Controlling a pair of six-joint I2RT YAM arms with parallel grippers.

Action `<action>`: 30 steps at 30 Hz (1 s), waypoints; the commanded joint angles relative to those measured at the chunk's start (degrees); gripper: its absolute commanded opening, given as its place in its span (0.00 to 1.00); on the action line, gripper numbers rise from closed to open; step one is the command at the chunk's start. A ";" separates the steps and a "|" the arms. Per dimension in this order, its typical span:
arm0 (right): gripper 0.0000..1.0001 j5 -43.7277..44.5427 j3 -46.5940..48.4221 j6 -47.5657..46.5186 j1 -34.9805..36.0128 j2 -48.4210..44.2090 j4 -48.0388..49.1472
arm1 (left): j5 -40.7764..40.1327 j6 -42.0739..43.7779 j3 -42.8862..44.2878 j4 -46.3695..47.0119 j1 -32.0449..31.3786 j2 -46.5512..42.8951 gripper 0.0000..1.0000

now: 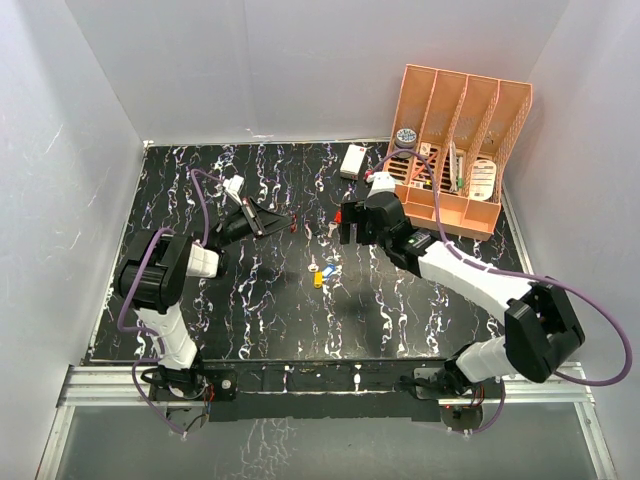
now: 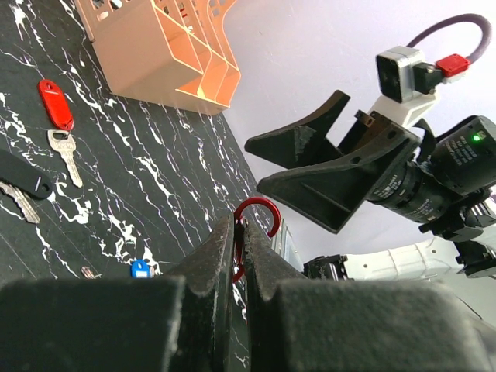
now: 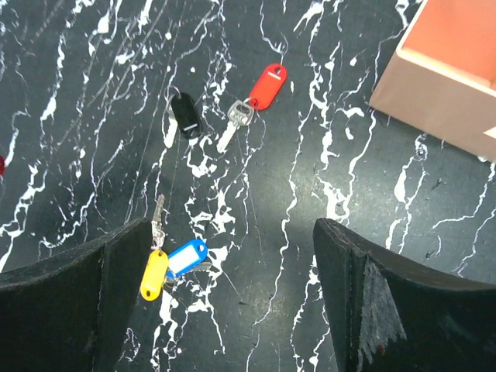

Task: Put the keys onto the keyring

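My left gripper (image 2: 240, 222) is shut on the keyring (image 2: 262, 208), a thin red loop whose curved end sticks out past the fingertips, held above the table (image 1: 291, 225). My right gripper (image 3: 232, 229) hangs open above the black marble table with nothing between its fingers; in the top view it (image 1: 350, 226) faces the left gripper (image 1: 268, 222). Keys lie on the table: a yellow-tagged key (image 3: 153, 274) and a blue-tagged key (image 3: 187, 257) by the right gripper's left finger, and farther off a red-tagged key (image 3: 266, 86) and a black-tagged key (image 3: 186, 115).
An orange slotted organiser (image 1: 460, 140) stands at the back right with small items in it. A white rectangular box (image 1: 352, 160) lies at the back middle. White walls close in the table on three sides.
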 commanded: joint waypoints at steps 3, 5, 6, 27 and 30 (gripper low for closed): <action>0.80 -2.08 2.30 0.60 -0.17 2.80 1.73 | 0.32 1.07 -1.25 18.91 0.31 -3.38 0.00; 0.81 -1.87 2.30 0.95 -0.20 3.06 1.85 | 0.44 1.17 -2.03 18.95 0.26 -3.26 0.00; 0.81 -1.38 2.21 0.98 -0.23 3.06 1.85 | 0.50 1.25 -2.57 18.92 0.22 -3.12 0.00; 0.84 3.69 2.49 1.49 -0.35 -5.68 -0.32 | 1.62 3.65 -2.38 18.92 -7.97 6.07 0.00; 0.84 4.07 2.32 1.44 -0.52 -6.73 -0.51 | 1.43 3.74 -2.32 18.83 -8.35 7.31 0.00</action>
